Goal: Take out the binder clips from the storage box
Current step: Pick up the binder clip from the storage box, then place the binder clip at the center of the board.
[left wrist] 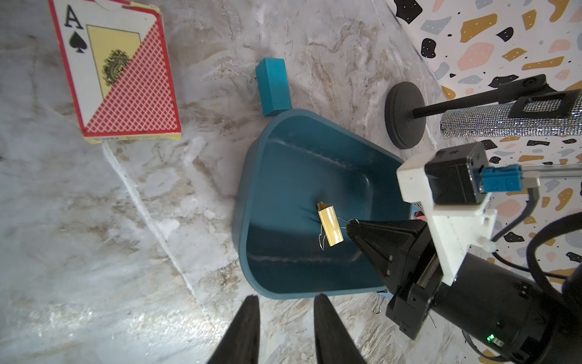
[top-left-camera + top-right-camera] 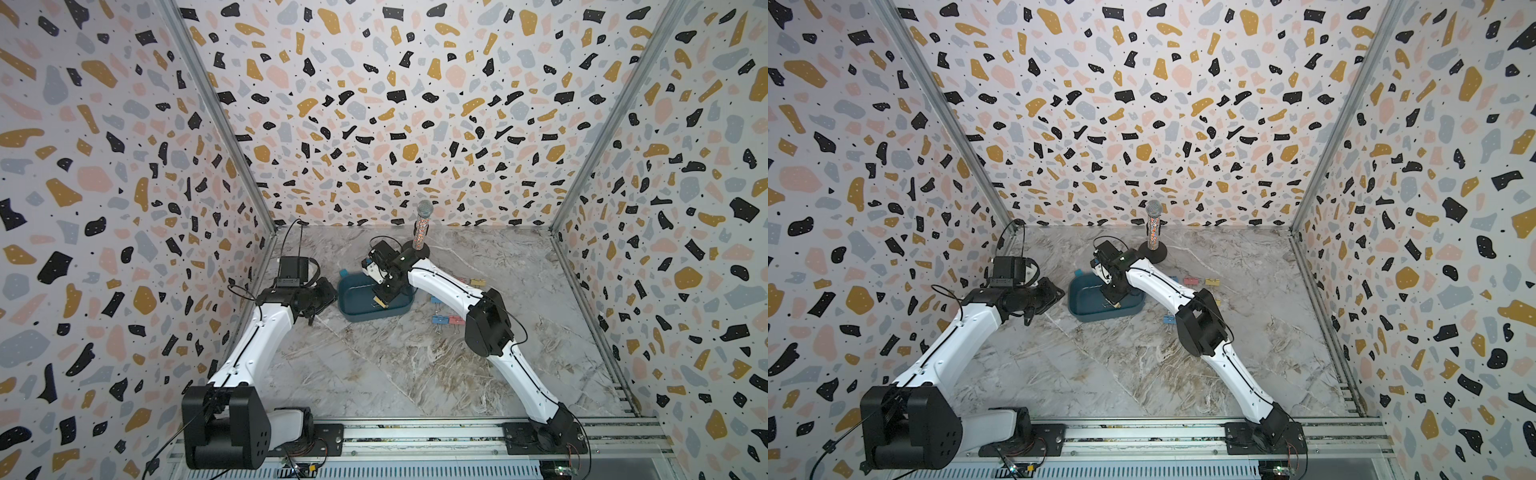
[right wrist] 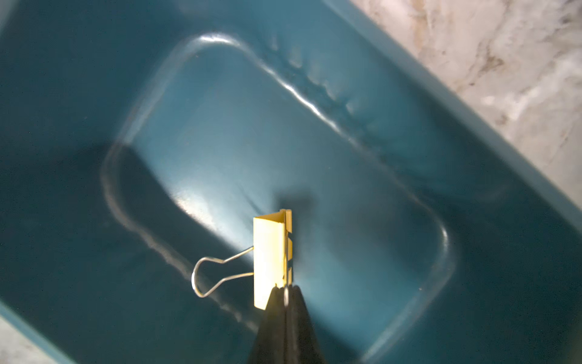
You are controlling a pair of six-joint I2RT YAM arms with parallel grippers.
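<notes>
Right gripper (image 3: 285, 288) clamps the single yellow binder clip (image 3: 267, 252) inside the storage box (image 3: 472, 141); left gripper (image 1: 286, 298) gapes narrowly, empty.

Top views: high front, down over whole counter (image 2: 374, 365)
Left wrist: near, facing the storage box (image 1: 299, 164)
Right wrist: close inside it
Shared: the box

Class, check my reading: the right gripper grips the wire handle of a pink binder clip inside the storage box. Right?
Not pink. The right wrist view shows the right gripper gripping the wire handle of a yellow binder clip inside the storage box.
</notes>
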